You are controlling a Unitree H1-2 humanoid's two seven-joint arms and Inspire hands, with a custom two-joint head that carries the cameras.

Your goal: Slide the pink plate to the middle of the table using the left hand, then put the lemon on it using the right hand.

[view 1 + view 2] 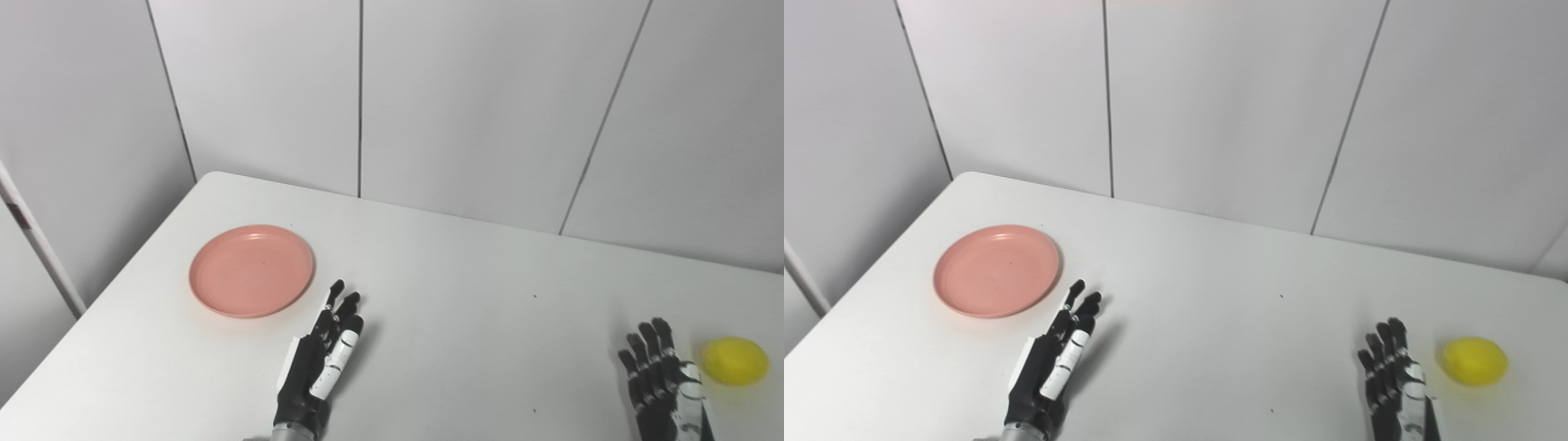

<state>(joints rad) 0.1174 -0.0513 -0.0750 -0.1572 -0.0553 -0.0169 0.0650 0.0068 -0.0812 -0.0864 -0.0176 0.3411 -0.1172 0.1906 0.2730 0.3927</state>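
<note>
Pink plate [251, 270] sat left of centre; left hand [320, 361] just beside its lower-right rim, fingers straight, empty. Right hand [664, 383] lower right, released, near lemon [734, 360]. Risks: sliding push could overshoot or tilt the plate; lemon likely to roll off table [465, 318] edge if nudged

Matt pink plate [251, 270], plastic-looking, just beyond left hand [318, 361]; smooth waxy lemon [734, 361] beside right hand [664, 386]; smooth white table [465, 318].
</note>
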